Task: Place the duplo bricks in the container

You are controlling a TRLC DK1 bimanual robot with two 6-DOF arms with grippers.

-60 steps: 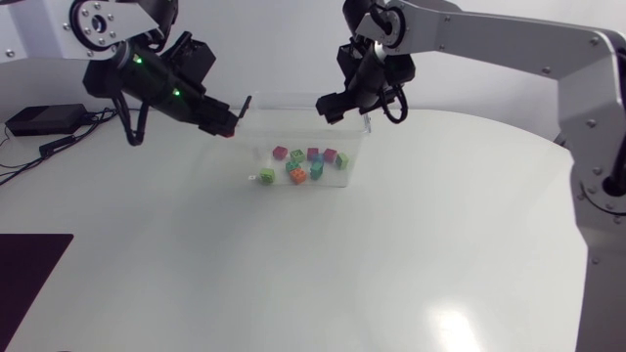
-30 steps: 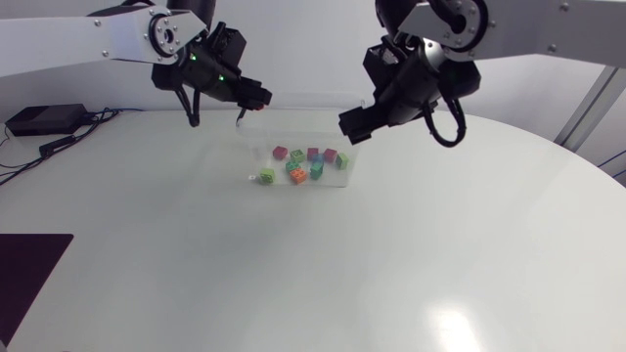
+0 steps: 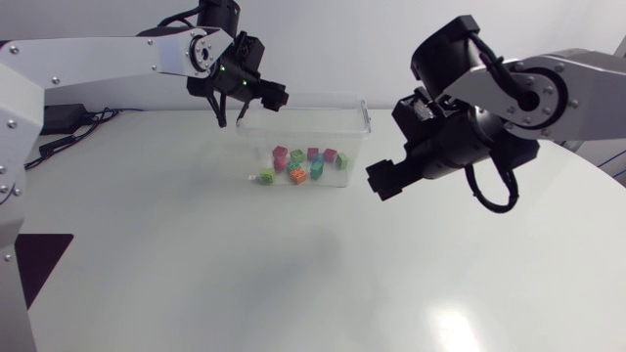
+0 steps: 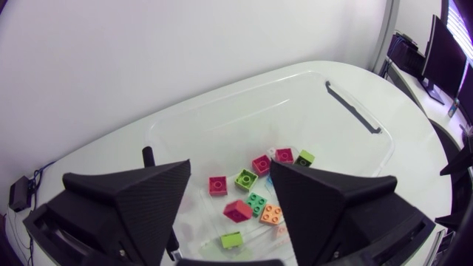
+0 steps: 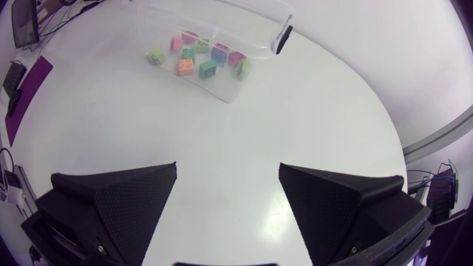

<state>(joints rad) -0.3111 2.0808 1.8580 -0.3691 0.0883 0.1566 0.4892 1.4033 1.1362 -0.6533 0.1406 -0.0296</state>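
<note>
Hovering at the tub's left rear corner, the left gripper (image 3: 271, 96) has its jaws spread and empty.
Bricks (image 3: 298, 176) in pink, green and orange lie loose on the floor of the clear tub (image 3: 364, 117) at the far middle of the table (image 3: 293, 279). The right gripper (image 3: 382, 185) hangs just right of the tub, apart from it, jaws wide with nothing between.
</note>
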